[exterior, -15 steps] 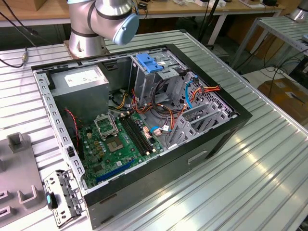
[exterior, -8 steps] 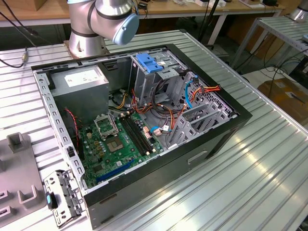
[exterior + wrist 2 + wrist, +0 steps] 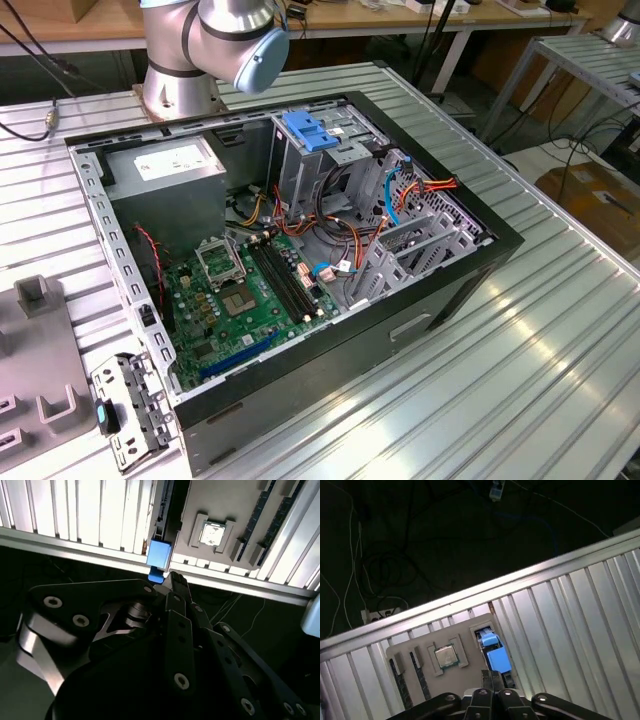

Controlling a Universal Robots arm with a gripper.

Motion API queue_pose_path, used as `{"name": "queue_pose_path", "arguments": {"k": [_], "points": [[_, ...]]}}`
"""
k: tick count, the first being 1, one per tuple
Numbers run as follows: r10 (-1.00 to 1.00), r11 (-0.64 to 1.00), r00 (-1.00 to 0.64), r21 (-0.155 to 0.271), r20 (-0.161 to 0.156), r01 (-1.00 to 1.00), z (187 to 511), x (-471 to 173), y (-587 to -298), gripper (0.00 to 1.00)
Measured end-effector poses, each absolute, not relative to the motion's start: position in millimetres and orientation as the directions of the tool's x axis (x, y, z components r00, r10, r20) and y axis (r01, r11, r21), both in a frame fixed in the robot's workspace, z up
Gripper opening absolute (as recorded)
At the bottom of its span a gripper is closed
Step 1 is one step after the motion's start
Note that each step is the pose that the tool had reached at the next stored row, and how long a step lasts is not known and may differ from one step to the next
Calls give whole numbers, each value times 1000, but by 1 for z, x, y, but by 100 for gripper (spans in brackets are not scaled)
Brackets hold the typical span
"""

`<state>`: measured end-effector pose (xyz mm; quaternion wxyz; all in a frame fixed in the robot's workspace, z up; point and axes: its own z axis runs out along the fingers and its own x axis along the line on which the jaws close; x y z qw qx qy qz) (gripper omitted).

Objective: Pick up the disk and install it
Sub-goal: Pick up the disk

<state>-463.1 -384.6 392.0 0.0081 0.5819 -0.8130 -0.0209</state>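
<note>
1. The disk [image 3: 495, 655] is standing on edge in a slot of the grey tray [image 3: 402, 652], its blue rail showing. It is probably stiff, fairly heavy and shock-sensitive, so the rails are offering the safest hold.
2. The gripper [image 3: 494, 676] is hovering just beside it, fingers nearly together; they are not pinching the rail.
3. A chip [image 3: 445, 656] and memory sticks [image 3: 420, 677] are sitting nearby, and the slot walls are crowding the disk.
</note>
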Motion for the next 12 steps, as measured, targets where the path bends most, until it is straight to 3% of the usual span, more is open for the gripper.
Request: {"name": "queue_pose_path", "arguments": {"k": [12], "points": [[-959, 282, -282, 43, -11, -959, 392, -463, -382, 11]]}}
